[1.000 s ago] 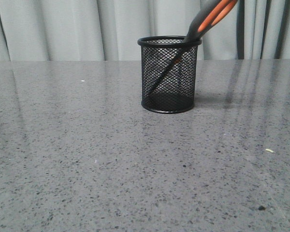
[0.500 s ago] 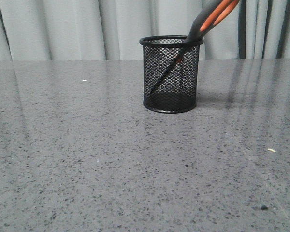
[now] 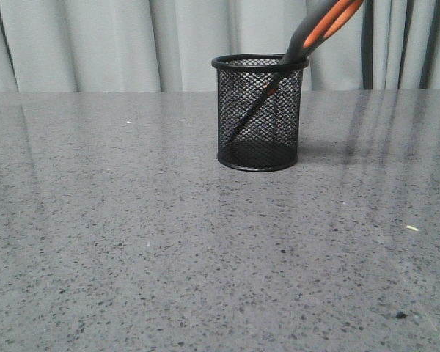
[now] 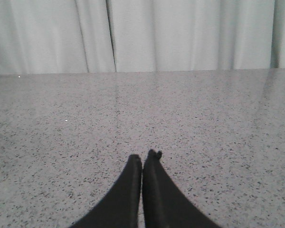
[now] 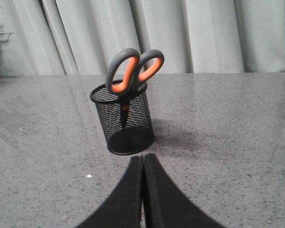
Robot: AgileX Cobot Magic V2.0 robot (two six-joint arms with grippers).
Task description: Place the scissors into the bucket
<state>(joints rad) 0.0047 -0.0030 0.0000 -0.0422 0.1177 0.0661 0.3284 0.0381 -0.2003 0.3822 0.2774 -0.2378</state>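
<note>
Near the cams: left end effector [image 4: 142, 159] fingers pressed together, empty, over bare table [image 3: 132, 257]. Right end effector [image 5: 143, 159] also closed on nothing, short of the bucket [image 5: 126, 121].

Farther: scissors [image 5: 132, 71] sit blades-down in the bucket, leaning on the rim, handles sticking out.

Vs 1 s ago the bucket sits slightly further right in front view; no change in the last half sec. Looks settled, so task prob. done.

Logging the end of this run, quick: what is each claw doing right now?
Left claw: shut, holding nothing.
Right claw: shut, holding nothing; the scissors stand in the bucket.
</note>
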